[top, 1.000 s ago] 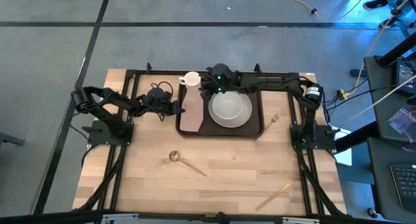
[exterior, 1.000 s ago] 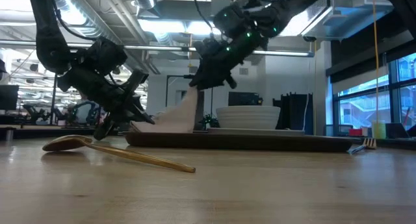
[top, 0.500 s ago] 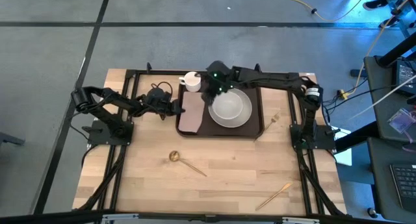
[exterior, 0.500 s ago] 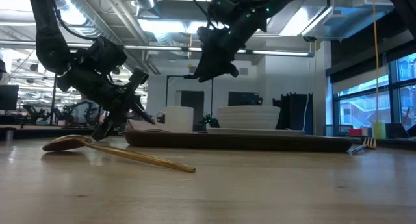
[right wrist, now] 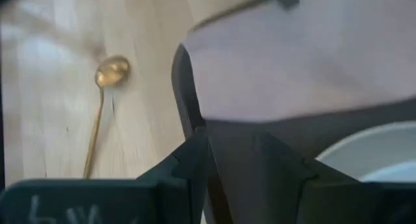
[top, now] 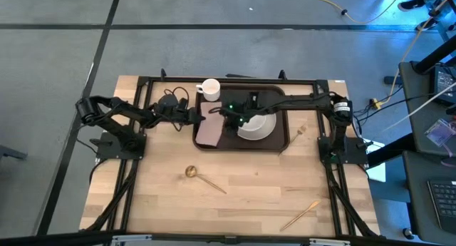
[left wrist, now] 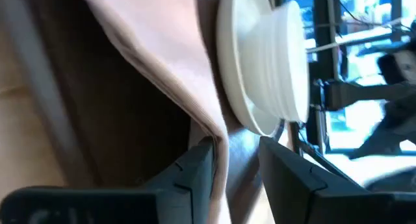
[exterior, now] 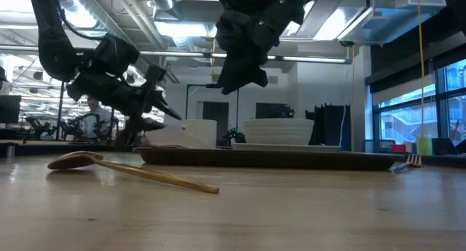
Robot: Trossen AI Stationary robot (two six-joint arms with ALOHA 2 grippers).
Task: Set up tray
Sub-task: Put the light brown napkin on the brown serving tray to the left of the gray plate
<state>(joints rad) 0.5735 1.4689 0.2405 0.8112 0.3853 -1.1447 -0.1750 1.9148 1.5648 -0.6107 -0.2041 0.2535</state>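
The dark brown tray (top: 279, 105) lies at the table's far middle. A tan-pink napkin (top: 209, 132) lies on its left part, its left edge raised. A white plate with a bowl (top: 261, 129) stands on its right part. My left gripper (top: 197, 116) is open at the napkin's far left corner, and the napkin's edge (left wrist: 219, 143) runs between its fingers. Above the tray, between the napkin and the plate, my right gripper (top: 233, 119) is open with nothing between its fingers. My left gripper reaches level from the table's left. The napkin's edge (left wrist: 216, 134) lies close beside one fingertip (left wrist: 198, 162). Whether that finger touches the cloth, I cannot tell.
A white cup (top: 210, 88) stands on the tray's far left corner. A gold spoon (top: 203, 178) lies on the wood in front of the tray. A gold fork (top: 299, 130) lies to the tray's right. Another gold utensil (top: 301, 214) lies near the front right.
My left gripper has opened and tipped up toward level. The napkin's raised part has sunk lower. My right gripper has swung from the tray's far edge toward the near edge, over the tray's middle, and has tipped further down.
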